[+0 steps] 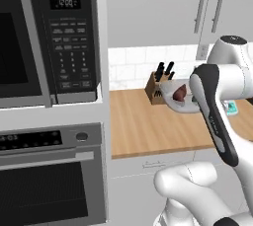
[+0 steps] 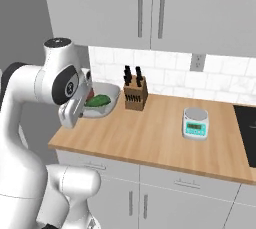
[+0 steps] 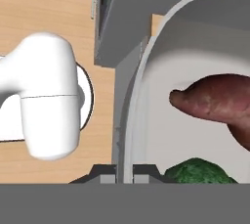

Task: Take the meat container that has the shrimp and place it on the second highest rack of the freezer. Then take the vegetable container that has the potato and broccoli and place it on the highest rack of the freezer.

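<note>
My gripper (image 3: 124,171) is shut on the rim of the vegetable container (image 3: 146,86), a pale round-cornered tray held in the air above the left end of the wooden counter. In it lie the reddish-brown potato (image 3: 219,100) and the green broccoli (image 3: 195,171). From the left base the vegetable container (image 1: 170,96) with the potato (image 1: 180,93) shows just beside my forearm. From the right base the vegetable container (image 2: 107,104) with the broccoli (image 2: 97,101) sits behind my wrist. The freezer, its racks and the meat container with the shrimp are out of view.
A knife block (image 2: 135,93) stands at the back of the counter (image 2: 150,138), right next to the held tray. A small kitchen scale (image 2: 195,123) sits further right, near a dark cooktop (image 2: 247,123). A microwave (image 1: 49,37) and oven (image 1: 49,170) fill the left.
</note>
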Robot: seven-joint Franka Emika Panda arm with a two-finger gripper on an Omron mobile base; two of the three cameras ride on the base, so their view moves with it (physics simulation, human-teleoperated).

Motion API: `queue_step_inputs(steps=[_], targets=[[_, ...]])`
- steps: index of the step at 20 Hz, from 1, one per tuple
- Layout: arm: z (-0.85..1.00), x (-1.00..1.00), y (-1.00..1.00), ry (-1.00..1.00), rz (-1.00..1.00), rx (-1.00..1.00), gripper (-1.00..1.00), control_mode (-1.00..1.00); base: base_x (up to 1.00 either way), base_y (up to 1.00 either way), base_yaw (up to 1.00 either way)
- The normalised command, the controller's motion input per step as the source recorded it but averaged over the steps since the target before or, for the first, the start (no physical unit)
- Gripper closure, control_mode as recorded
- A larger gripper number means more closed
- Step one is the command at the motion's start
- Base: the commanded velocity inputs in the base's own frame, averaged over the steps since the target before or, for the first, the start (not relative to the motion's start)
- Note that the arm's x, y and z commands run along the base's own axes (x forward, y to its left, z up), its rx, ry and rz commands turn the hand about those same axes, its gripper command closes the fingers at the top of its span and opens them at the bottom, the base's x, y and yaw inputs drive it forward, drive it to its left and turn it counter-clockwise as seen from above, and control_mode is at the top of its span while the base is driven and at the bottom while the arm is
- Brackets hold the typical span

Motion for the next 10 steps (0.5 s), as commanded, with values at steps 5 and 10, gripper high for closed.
queue_step_inputs(steps=[5, 10], targets=[[0.0, 0.0, 0.0, 0.0, 0.0, 0.0, 1.0, 1.0, -0.97, 0.08, -0.04], [0.0, 0.0, 0.0, 0.0, 0.0, 0.0, 1.0, 1.0, -0.74, 0.9, -0.02]])
